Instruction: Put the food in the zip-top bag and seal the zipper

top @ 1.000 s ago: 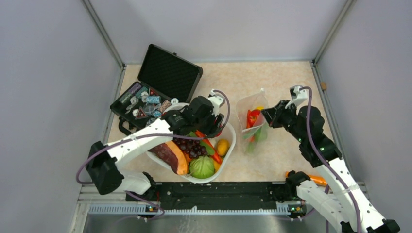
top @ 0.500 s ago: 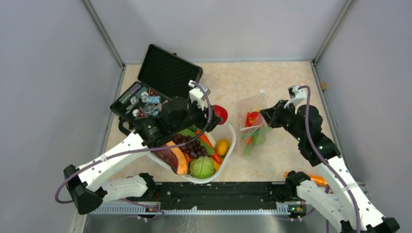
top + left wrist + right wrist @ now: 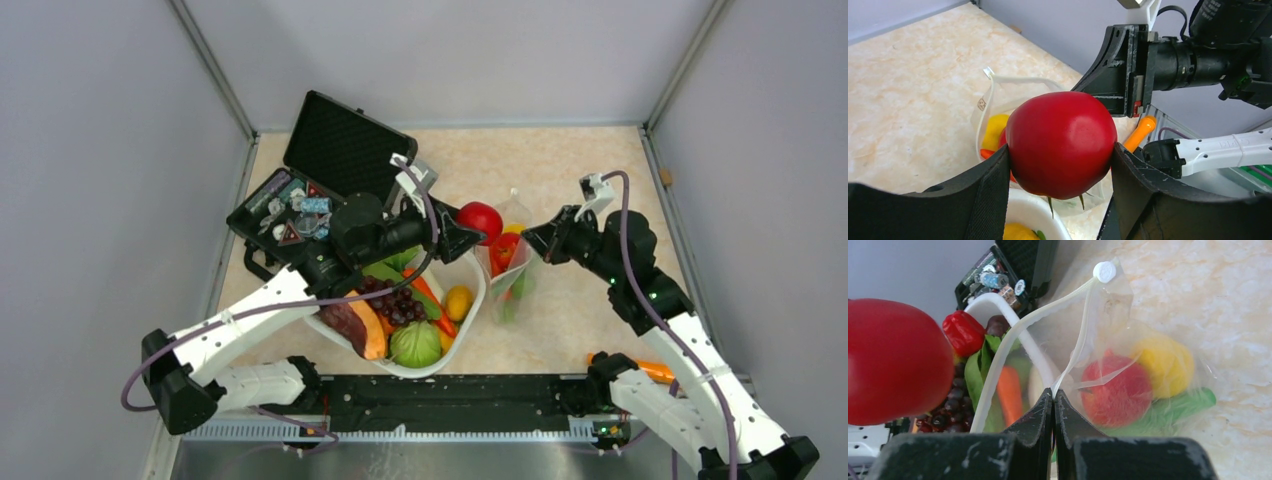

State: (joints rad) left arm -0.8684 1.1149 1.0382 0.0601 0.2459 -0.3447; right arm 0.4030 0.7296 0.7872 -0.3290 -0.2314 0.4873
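Tomato (image 3: 1060, 145) sat gripped in your left end effector (image 3: 1060, 165), fingers spread wide around it, near the bag (image 3: 1108, 315); your right end effector (image 3: 1053, 397), clenched tight, pinched the zipper (image 3: 1080, 340).

Table (image 3: 585, 165) carries black case (image 3: 345, 150), white basket (image 3: 476, 296), bag (image 3: 510, 288).

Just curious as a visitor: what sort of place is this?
Likely a robot test cell: grey walls box in a table, a left arm and right arm are bolted at its edge, one holding a toy tomato.
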